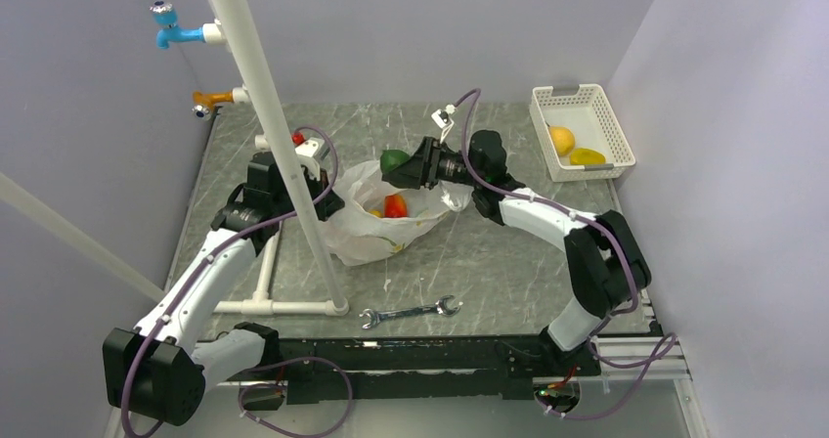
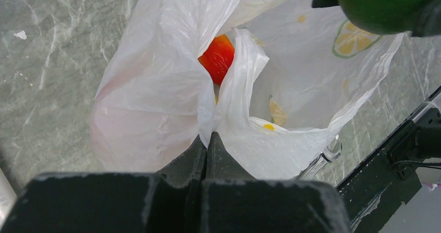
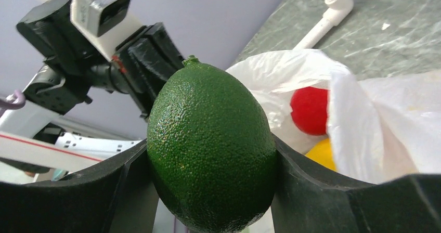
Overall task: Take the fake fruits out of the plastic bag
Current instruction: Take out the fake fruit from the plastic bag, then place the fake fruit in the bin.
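**Green lime at the bag's far rim, basket away to the right**

Green and pebbly, the lime [image 3: 210,150] sits clamped in the right jaws. They grip it across its narrow waist, so its long axis stands crosswise to them, stem nub uppermost in the wrist view. Seen from above, it hangs at the far rim of the bag [image 1: 376,228], not down inside it.

The bag lies slumped mid-tabletop [image 1: 489,262] with its mouth gaping. A red fruit [image 2: 218,57] and a yellow one [image 3: 322,155] show inside. The left jaws are pressed together on a pinched fold of the bag's rim, on the side nearest that arm, and this holds the mouth up.

What the coming move turns on, I'd say, is direction. The basket [image 1: 544,130] stands well apart from the lime, to the right and a little farther back, with two yellow pieces [image 1: 561,139] lying in it. The right arm [image 1: 547,218] is the nearer one to it, and it is the one carrying fruit. The left arm [image 1: 210,272] is tied up with the bag. A swing rightward looks unobstructed to me, as the pipe frame [image 1: 283,154] stands on the left side, off that line.
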Available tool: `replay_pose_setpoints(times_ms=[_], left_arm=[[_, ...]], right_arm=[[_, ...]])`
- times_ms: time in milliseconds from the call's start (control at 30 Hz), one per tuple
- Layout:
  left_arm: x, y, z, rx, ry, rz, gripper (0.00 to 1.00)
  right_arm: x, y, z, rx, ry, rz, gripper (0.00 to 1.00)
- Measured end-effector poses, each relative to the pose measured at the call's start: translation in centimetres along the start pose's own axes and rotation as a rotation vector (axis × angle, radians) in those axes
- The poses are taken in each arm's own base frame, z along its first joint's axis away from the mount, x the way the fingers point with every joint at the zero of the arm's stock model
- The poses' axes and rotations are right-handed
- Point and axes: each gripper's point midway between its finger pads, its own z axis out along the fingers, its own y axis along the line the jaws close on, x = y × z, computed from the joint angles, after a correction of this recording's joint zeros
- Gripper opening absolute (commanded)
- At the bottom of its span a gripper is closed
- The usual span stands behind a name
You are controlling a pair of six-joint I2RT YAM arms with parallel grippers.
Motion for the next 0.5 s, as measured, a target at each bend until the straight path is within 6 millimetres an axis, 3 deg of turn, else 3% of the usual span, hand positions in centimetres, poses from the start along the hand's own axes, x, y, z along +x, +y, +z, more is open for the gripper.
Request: replay_pose_setpoints(times_ms=[100, 200, 400, 500], left_arm=[[0.0, 0.0, 0.0, 0.0, 0.0, 0.0, 0.0], [0.0, 0.0, 0.0, 0.0, 0.001, 0.0, 0.0], [0.4, 0.3, 0.3, -0.008, 0.019, -0.009, 0.0], [0.4, 0.4, 0.2, -0.018, 0.019, -0.008, 0.0]], right_arm=[[0.2, 1.3, -0.4, 0.003, 0.019, -0.017, 0.0], [-1.7, 3.2, -0.9, 0.006, -0.009, -0.075, 0.0], [-10.1, 7.9, -2.7, 0.042, -0.213, -0.284, 0.0], [-15.5, 7.7, -5.1, 0.201, -0.376, -0.387, 0.0]])
